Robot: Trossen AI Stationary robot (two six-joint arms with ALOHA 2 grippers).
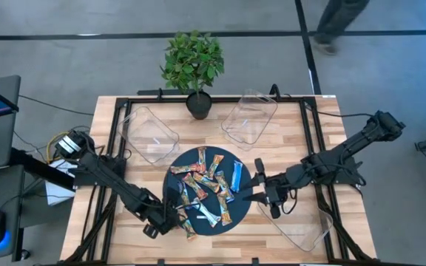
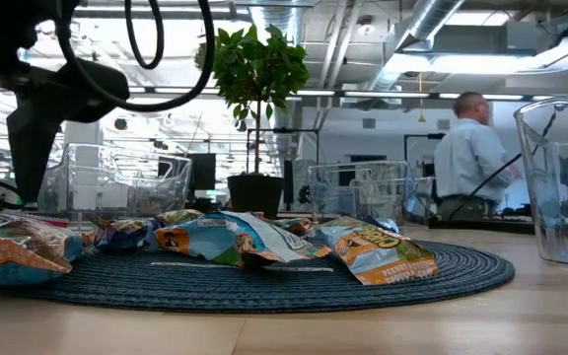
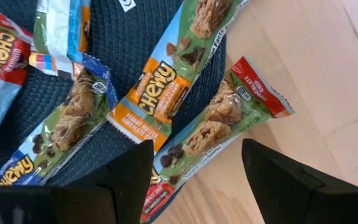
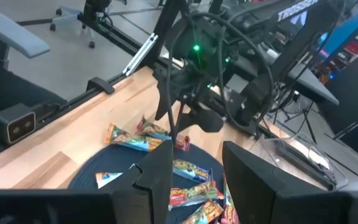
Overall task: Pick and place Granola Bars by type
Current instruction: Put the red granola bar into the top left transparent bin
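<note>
The Granola Bars (image 1: 204, 186) lay heaped on a round dark woven mat (image 1: 237, 214) near the middle of the wooden table (image 1: 109, 125), toward its front edge. Most overlapped one another; blue, orange-red and green-gold wrappers were mixed together, and one blue bar (image 1: 236, 174) sat apart at the mat's right side.

The left gripper (image 1: 170, 220) hung low over the mat's front-left rim, its jaws spread wide and holding nothing. In the left wrist view its two dark fingers (image 3: 120, 180) framed a red-ended green bar (image 3: 219, 127) that lay half off the mat on the bare wood, with an orange-labelled bar (image 3: 166, 87) just beside it on the mat.

The right gripper (image 1: 265, 193) was raised just off the mat's right edge, jaws partly apart; nothing appeared to be between them, though the high view was too small to be sure.

Three clear plastic trays stood on the table: one (image 1: 148, 134) toward the back-left, one (image 1: 249, 118) at the back edge right of centre, one (image 1: 302, 222) near the front-right corner. A potted plant (image 1: 194, 68) stood at the middle of the back edge. In the low view a person (image 2: 471, 153) stood in the room behind.
</note>
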